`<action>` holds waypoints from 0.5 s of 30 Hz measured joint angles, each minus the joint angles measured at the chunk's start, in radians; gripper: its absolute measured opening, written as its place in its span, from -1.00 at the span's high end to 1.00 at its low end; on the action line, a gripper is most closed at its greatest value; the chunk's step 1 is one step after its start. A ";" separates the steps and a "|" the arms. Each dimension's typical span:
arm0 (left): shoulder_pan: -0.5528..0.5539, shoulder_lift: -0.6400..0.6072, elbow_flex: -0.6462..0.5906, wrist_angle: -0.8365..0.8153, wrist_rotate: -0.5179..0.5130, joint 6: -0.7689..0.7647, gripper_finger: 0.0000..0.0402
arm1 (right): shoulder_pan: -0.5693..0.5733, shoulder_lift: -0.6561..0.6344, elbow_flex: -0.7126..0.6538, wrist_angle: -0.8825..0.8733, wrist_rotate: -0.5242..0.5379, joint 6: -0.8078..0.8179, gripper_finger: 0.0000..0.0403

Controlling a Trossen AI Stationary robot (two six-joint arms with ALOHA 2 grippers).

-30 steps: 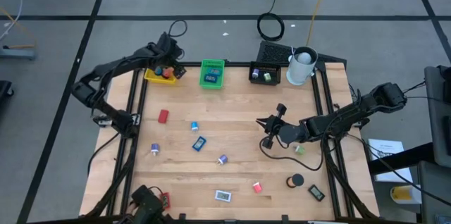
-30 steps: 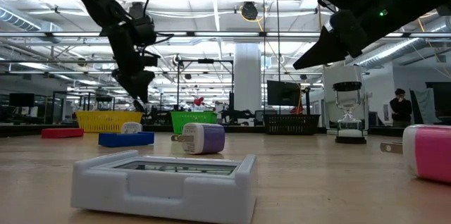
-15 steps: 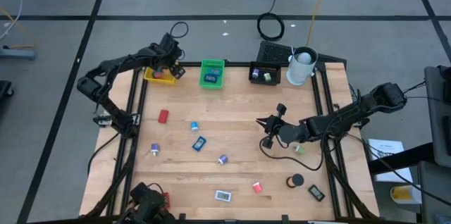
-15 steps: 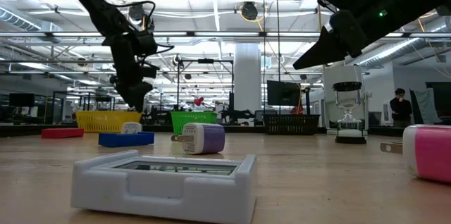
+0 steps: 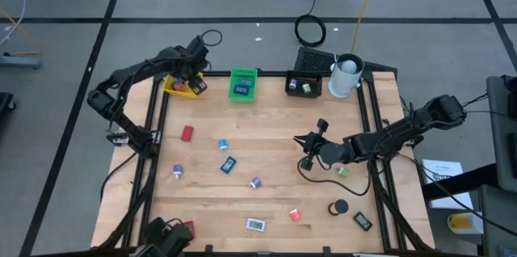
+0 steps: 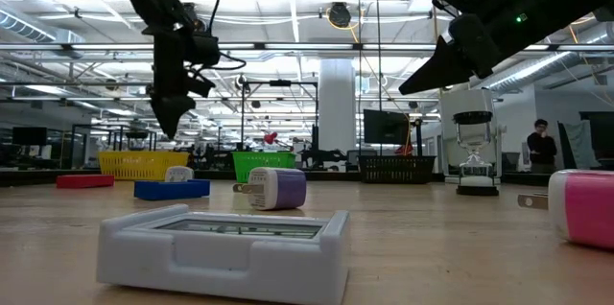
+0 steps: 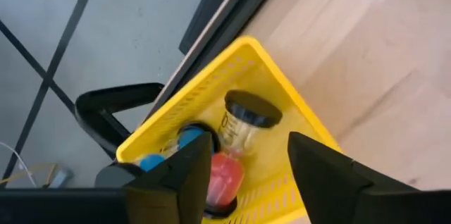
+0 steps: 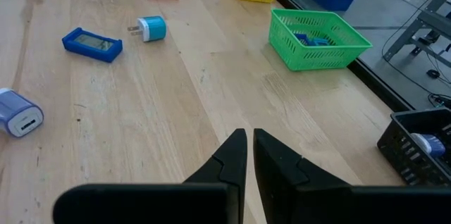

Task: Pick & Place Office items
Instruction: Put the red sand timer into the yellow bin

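Yellow tray, high view: my left gripper hovers above it; office items lie scattered mid-table. Left wrist view: fingers spread, nothing pinched, so I'd lift clear before swinging. Right wrist view: right gripper pressed together, idle.

Overhead and table-level cameras share the yellow tray, seen close by left wrist
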 joint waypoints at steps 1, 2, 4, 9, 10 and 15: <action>0.001 0.000 0.002 -0.010 0.000 0.007 0.07 | 0.000 0.000 0.000 0.000 0.000 0.000 0.89; 0.004 0.000 0.002 -0.015 0.000 0.017 0.08 | 0.000 0.000 0.000 0.000 0.000 0.000 0.89; 0.012 0.000 -0.010 -0.008 0.005 0.044 0.09 | 0.000 0.000 0.000 0.000 0.000 0.000 0.89; 0.063 0.001 -0.054 0.047 0.049 0.054 -0.08 | 0.000 0.000 0.000 -0.001 0.000 -0.004 0.89; 0.076 0.001 -0.062 0.050 0.058 0.058 -0.14 | 0.000 0.000 0.000 -0.001 0.000 -0.004 0.89; 0.112 0.039 -0.075 0.069 0.072 0.091 -0.40 | 0.000 0.000 0.000 0.000 0.000 -0.004 0.89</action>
